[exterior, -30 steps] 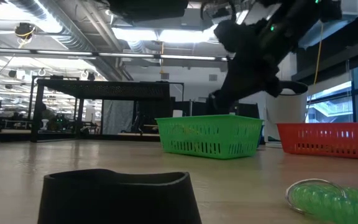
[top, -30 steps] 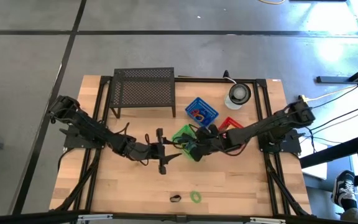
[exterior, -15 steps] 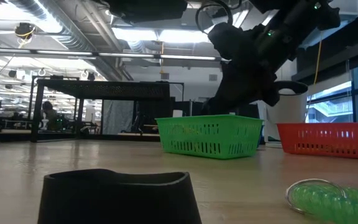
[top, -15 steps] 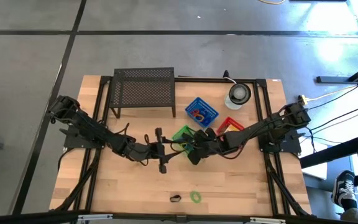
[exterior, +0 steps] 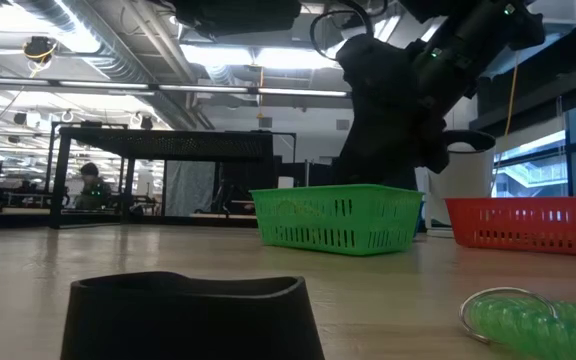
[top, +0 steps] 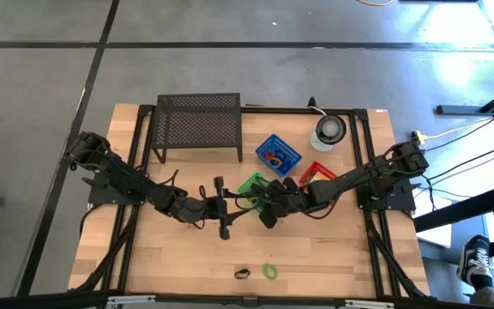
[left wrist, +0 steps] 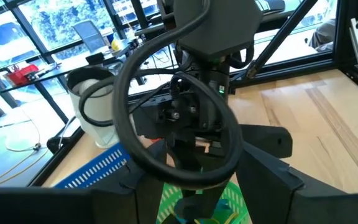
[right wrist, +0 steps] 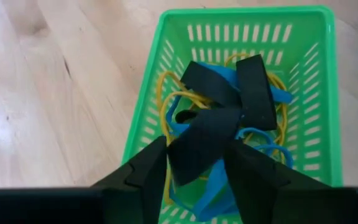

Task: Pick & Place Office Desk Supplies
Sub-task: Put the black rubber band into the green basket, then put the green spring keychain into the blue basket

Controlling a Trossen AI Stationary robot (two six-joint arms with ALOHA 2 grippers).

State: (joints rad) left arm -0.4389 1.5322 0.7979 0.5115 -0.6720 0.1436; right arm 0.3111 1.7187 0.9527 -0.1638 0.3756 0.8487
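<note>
high: overhead, whole table | low: tabletop level, roomward | wrists: close | shared: green basket (top: 253,186)

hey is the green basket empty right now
No, the right wrist view shows the green basket holding black bands with blue loops and yellow loops.

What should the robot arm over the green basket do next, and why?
Probably lift straight up and away. The right tool stands open over the green basket, and a black band lies between its fingers on the loops inside, so the drop looks done. A green coil waits.
</note>
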